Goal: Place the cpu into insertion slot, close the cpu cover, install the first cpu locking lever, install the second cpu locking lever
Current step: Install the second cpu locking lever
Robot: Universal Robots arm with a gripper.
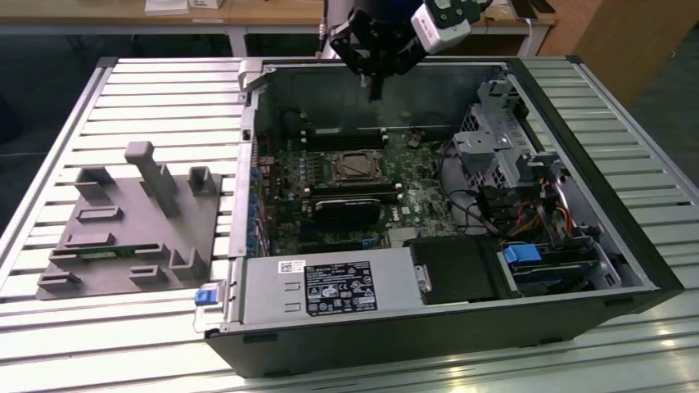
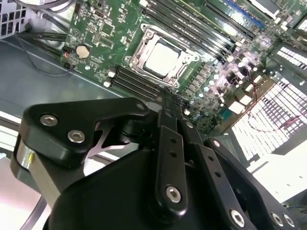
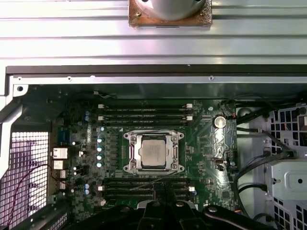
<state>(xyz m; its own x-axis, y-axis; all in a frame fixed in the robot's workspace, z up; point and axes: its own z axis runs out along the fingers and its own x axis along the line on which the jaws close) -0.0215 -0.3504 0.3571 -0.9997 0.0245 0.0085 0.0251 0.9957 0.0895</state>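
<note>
The cpu [image 3: 153,152], a flat square with a pale matte metal top, lies in the insertion slot [image 3: 131,167] on the green board, and the thin silver cpu cover [image 3: 153,135] frames it on all 4 sides. The black gripper [image 1: 375,88] hangs above the open computer case [image 1: 611,205], well apart from the socket, pointing down. Its 2 narrow fingers [image 2: 171,143] are pressed together and hold nothing.

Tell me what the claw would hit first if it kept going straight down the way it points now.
Probably the motherboard just beside the cpu cover, around the black memory slots. The claw hangs above the open case, fingers together; depth is unclear, so it may reach the cover's edge.
</note>
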